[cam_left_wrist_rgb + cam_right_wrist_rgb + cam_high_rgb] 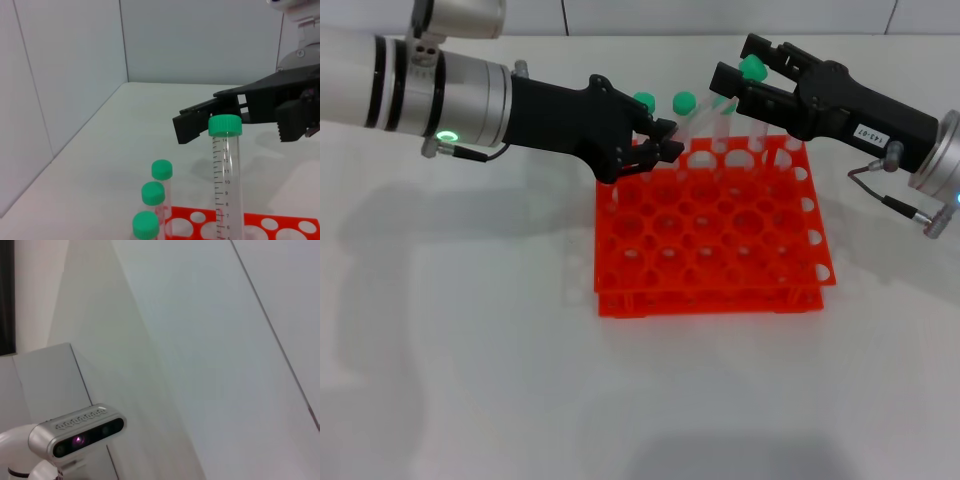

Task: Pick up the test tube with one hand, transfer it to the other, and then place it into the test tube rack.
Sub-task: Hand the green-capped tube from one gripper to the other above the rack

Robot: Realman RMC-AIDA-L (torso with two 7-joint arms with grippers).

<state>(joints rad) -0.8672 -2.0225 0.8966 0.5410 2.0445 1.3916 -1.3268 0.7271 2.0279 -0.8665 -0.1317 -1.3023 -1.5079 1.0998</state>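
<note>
Orange rack [710, 235] holds green-capped tubes [684, 103] at back row

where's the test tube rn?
In the head view the test tube stands over the far right edge of the orange test tube rack, its green cap between the right pincer fingers; the left pincer is at the rack's far left corner.

Rack's [705, 235] front rows open from above, capped tubes [683, 103] (back row) crowd both grippers
</note>
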